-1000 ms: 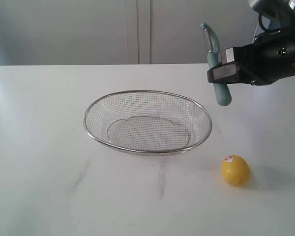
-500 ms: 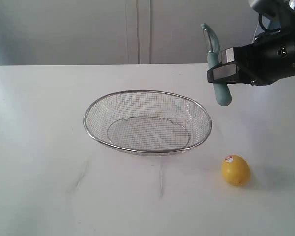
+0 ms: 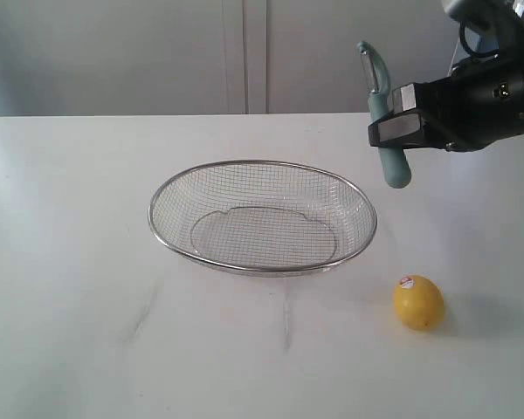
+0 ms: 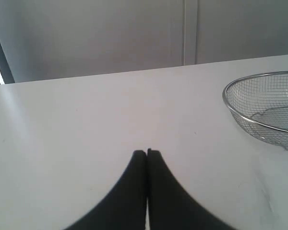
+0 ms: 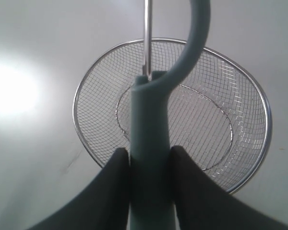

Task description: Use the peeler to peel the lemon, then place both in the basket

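Desk (image 3: 70, 305): white and smooth; I expect little friction, so round things will roll on it.

Basket (image 3: 262, 162): wire mesh with a thick rim, mid-desk, nothing in it; I judge it light and stiff, and likely to skate if knocked, so I should release things low over it.

Right pincer (image 5: 150, 155): clamped on the teal handle of the peeler (image 3: 391, 166), in the air beyond the basket's right end, blade head uppermost; the grip sits about mid-handle. I judge the peeler light and rigid; its smooth handle may twist between the fingers under cutting load.

Left pincer (image 4: 147, 153): fingers pressed together, holding nothing, over bare desk to the left of the basket.

Lemon (image 3: 418, 302): on the desk in front of the basket's right end, clear of the rim, unpeeled, with its sticker (image 3: 406, 282) near the top. I judge it firm with a waxy rind that may slip. I would take it across its middle; the hold should be snug enough to resist the blade's drag without bruising, and leave a strip of rind exposed.
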